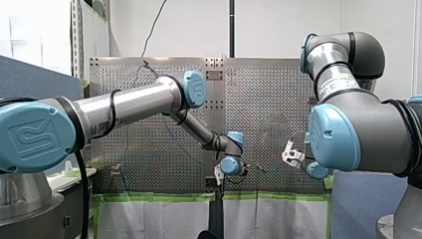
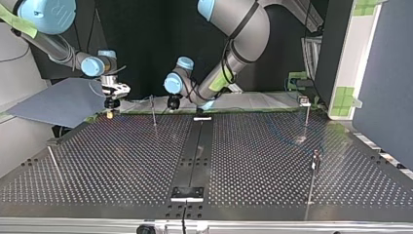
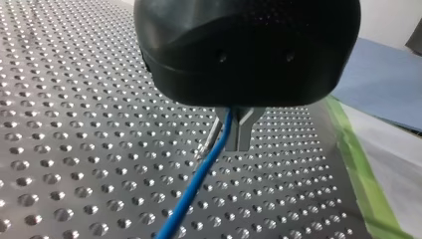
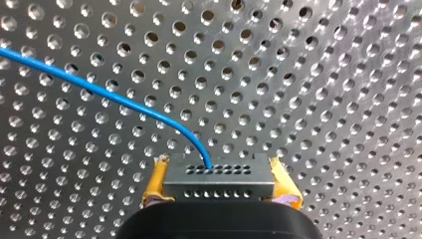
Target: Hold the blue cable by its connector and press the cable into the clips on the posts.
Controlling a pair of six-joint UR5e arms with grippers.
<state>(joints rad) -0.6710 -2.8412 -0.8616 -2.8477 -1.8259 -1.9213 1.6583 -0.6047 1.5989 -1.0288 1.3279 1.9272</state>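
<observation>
Between the yellow pads (image 4: 155,181) of your right end effector (image 4: 219,172), the connector (image 4: 219,188) sits pinched square, with the blue cable (image 4: 114,99) arcing away over the bench (image 4: 323,74). Your left end effector (image 3: 233,130) has its metal fingers (image 3: 242,132) drawn close on the cable (a guiding grip, by the look). Judge the task as early: no clip on the posts (image 2: 153,111) visibly carries cable, so every pressing is left to do. No containers are in view.
</observation>
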